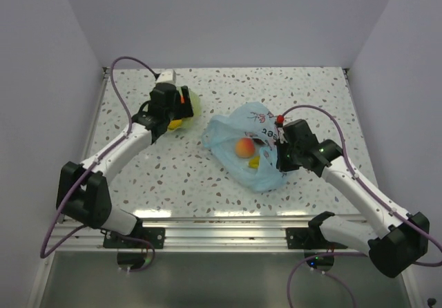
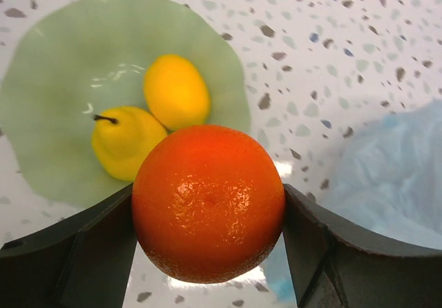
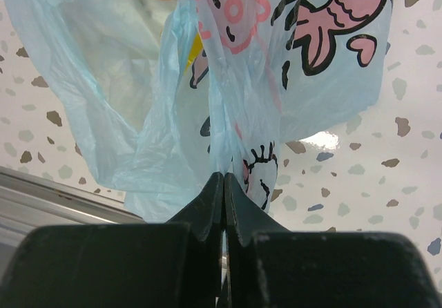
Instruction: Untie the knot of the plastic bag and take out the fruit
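Pale grey walls enclose a speckled white counter (image 1: pixel 207 177). At its 10 o'clock corner in the top view sits a pale green wavy-rimmed bowl (image 2: pixel 62 66). The left pincer (image 2: pixel 207 239) hangs above the bowl's near rim, clenched on a round orange fruit (image 2: pixel 207 197), with one dark finger pressing each side. In the left wrist view two yellow pieces lie touching in the bowl, at 11 o'clock from the held one: a pear-shaped fruit (image 2: pixel 124 142) with a dark stem and an oval fruit (image 2: pixel 176 90).

Just right of the counter's centre lies the plastic bag (image 1: pixel 231 132), crumpled and light blue, with pink-and-dark cartoon print on its far side. A peach-pink fruit (image 1: pixel 244 147) shows inside it, and a small yellow piece (image 1: pixel 254 161) lies at that fruit's 5 o'clock.

The right pincer (image 3: pixel 223 190) sits at the bag's 3 o'clock edge. Its fingers are pressed together on a gathered fold of the printed film.
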Available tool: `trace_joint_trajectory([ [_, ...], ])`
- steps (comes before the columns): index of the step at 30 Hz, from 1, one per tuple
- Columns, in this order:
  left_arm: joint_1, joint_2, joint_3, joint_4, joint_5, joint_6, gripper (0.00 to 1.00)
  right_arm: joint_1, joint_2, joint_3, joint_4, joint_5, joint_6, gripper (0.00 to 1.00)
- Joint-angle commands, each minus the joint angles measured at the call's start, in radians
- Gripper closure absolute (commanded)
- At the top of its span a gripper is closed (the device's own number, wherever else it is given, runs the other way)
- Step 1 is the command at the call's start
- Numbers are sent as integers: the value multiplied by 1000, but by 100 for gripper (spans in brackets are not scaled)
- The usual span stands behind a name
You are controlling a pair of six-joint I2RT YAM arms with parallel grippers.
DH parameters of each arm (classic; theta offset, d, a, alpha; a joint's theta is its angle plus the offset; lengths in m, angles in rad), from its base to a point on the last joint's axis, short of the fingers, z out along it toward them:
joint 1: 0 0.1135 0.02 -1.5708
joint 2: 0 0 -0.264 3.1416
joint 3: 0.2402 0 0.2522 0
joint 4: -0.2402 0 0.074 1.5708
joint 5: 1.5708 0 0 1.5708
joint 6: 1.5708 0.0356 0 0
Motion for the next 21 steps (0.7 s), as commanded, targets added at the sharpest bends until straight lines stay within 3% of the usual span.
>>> trace_joint_trajectory([
  [1,91,65,121,16,-64,23,67,1,-29,-8,34,-3,0,100],
  [8,223,263,290,40,-107,50,62,3,-37,-3,31,-4,0,100],
  [14,251,470,407,17,-98,92,57,3,-51,-3,25,-4,0,100],
  [21,254,536,439,17,-107,128,27,1,-52,-8,26,-6,-2,100],
])
